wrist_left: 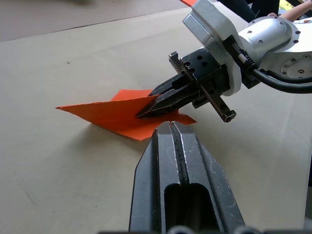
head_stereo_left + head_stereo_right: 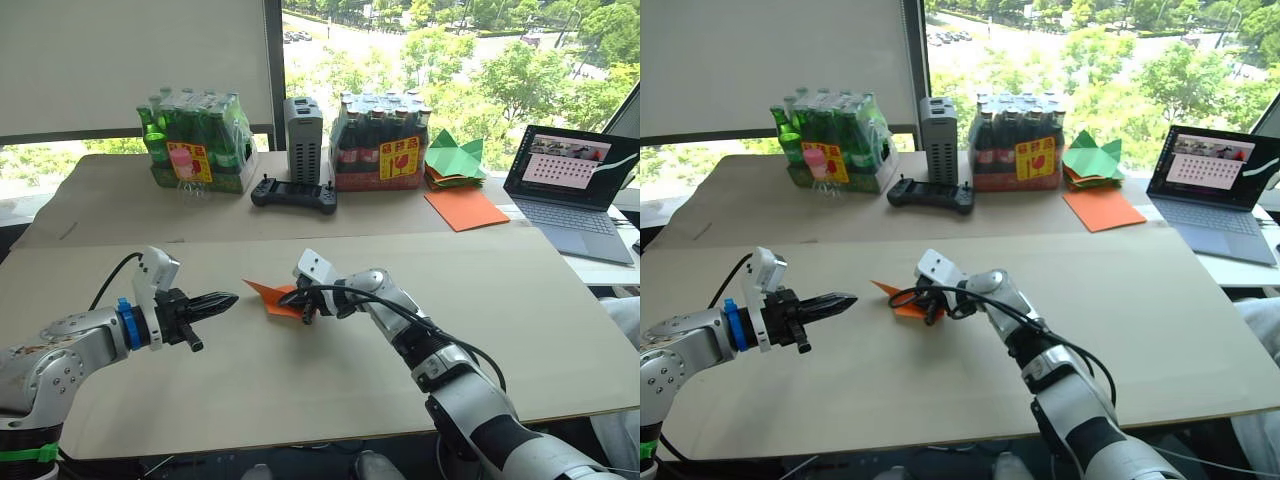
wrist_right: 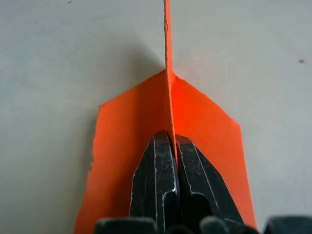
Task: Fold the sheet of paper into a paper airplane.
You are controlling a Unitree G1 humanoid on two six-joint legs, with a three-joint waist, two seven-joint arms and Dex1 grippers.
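Paper airplane (image 2: 272, 297) — already a flat pointed wedge of bright-orange paper — lies on the table (image 2: 330, 370) under the tip of the right gripper (image 2: 297, 297), its nose pointing away from that gripper toward the left one. The right gripper's two black fingers (image 3: 161, 180) are pressed together on the upright middle fold, pinching it so that the wings spread out flat to either side of the fingertips. The left gripper (image 2: 228, 300) hangs just beside the nose, apart from the paper, with its fingers closed on nothing.

As I judge it, the folding is nearly over: the step in hand looks like setting the keel and wings — the last shaping rather than a fresh fold. The next move likely calls for keeping the pinch steady on the keel while the left gripper comes in to press a wing down along its crease, or for simply letting go. The paper is thin, so a sideways tug from either gripper could pull the wedge askew or open the layers.
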